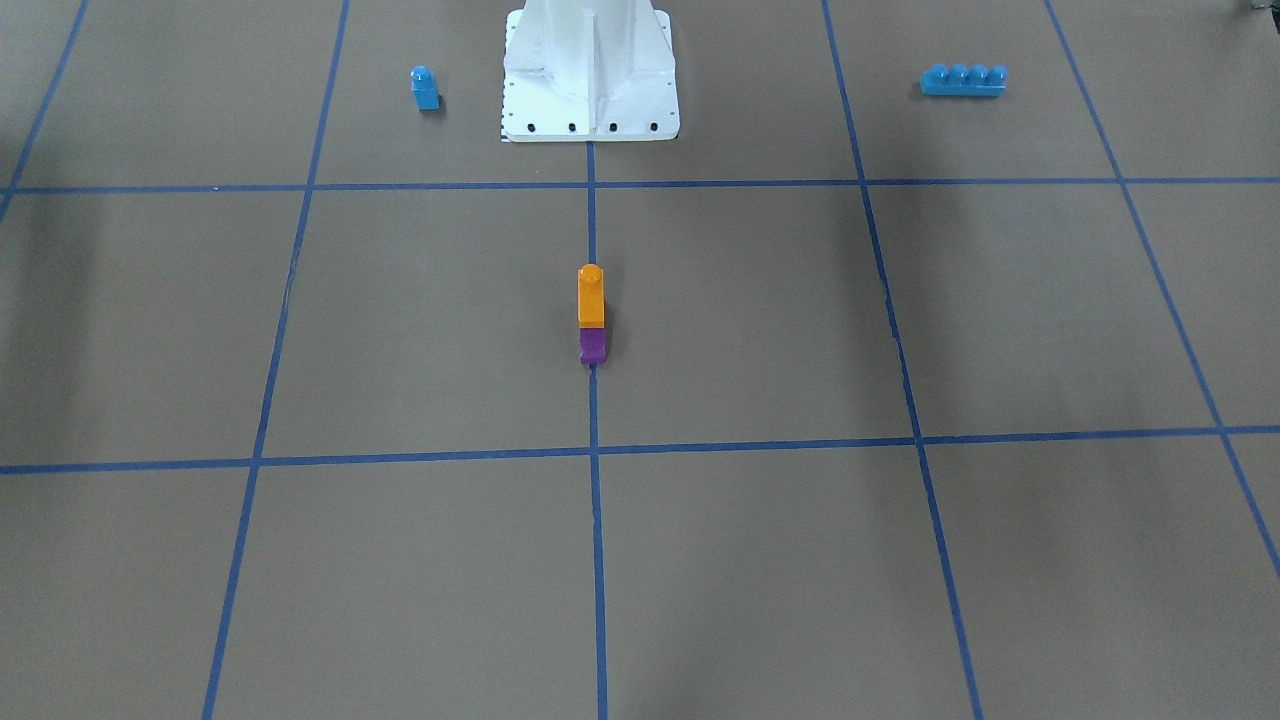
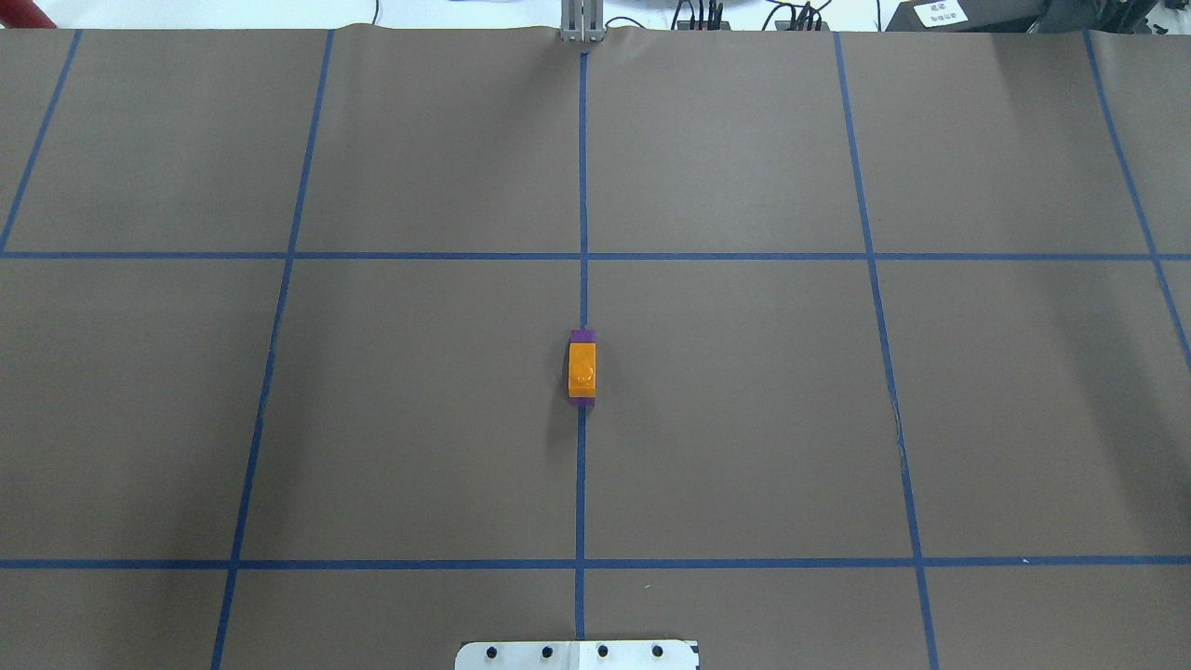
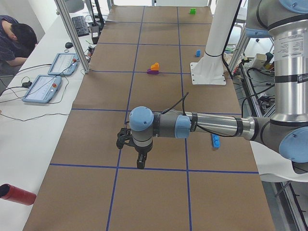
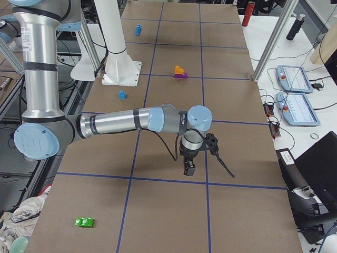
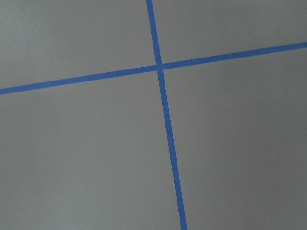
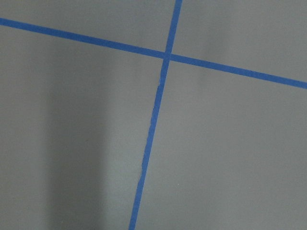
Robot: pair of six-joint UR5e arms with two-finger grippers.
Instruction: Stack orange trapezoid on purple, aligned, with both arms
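The orange trapezoid [image 1: 591,298] sits on top of the purple block [image 1: 592,346] on the table's centre tape line, with the purple sticking out past it at the end; the stack also shows in the overhead view [image 2: 582,369]. Neither gripper touches it. My left gripper [image 3: 140,164] shows only in the exterior left view, pointing down over the table far from the stack; I cannot tell if it is open or shut. My right gripper [image 4: 188,171] shows only in the exterior right view, likewise far from the stack, and its state cannot be told. Both wrist views show only brown paper and blue tape.
A small blue single-stud block [image 1: 425,88] and a long blue four-stud brick [image 1: 963,80] lie either side of the white robot base [image 1: 590,110]. A green block [image 4: 84,222] lies near the right end. An operator [image 3: 17,41] sits by tablets beside the table.
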